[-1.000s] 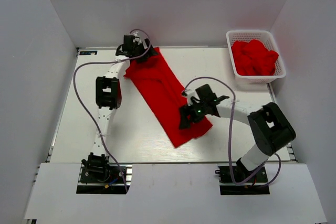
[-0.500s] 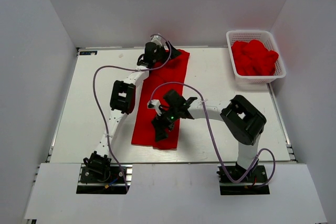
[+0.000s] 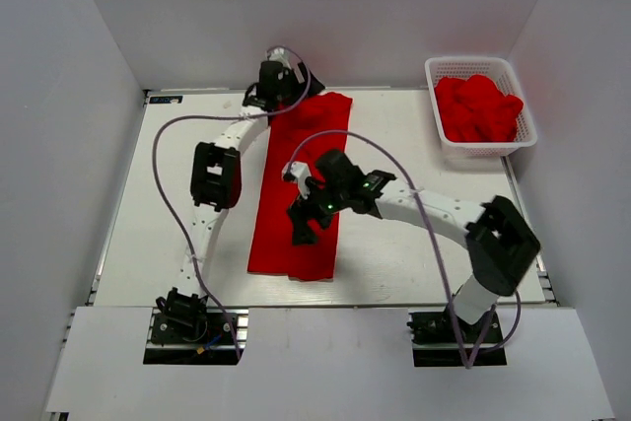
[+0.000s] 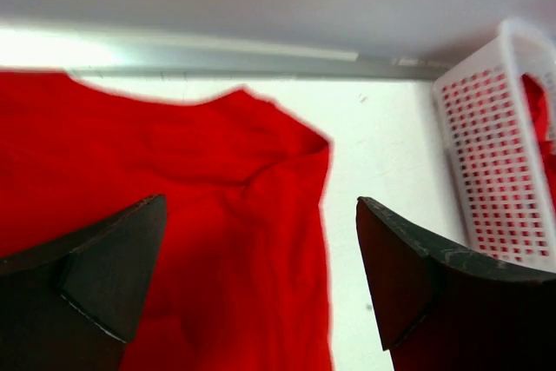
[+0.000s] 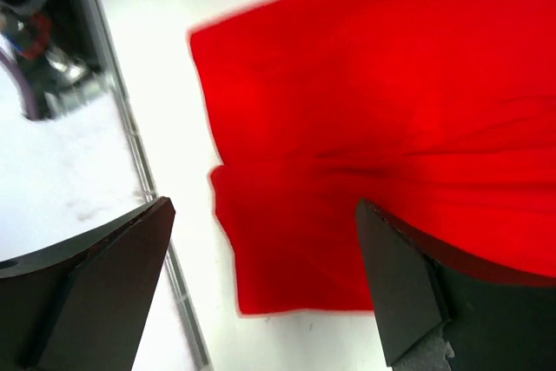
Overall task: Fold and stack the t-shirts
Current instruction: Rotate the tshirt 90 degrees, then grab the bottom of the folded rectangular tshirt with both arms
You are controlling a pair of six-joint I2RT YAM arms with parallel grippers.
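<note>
On table point(image 3: 424, 244), long soft red t-shirt point(image 3: 296, 224)

The t-shirt point(image 3: 296, 194) on the table point(image 3: 158, 204) is matt red cloth, soft and faintly creased, like the shirts point(image 3: 478, 105) heaped in the white plastic lattice basket point(image 3: 471, 60). The table is smooth matt white, with a dull metal strip point(image 4: 261, 62) along its far edge. The fingers point(image 4: 104, 275) of the left gripper point(image 4: 261, 206) and the right gripper point(image 5: 261, 206) are black matt plastic, scuffed at the edges.
</note>
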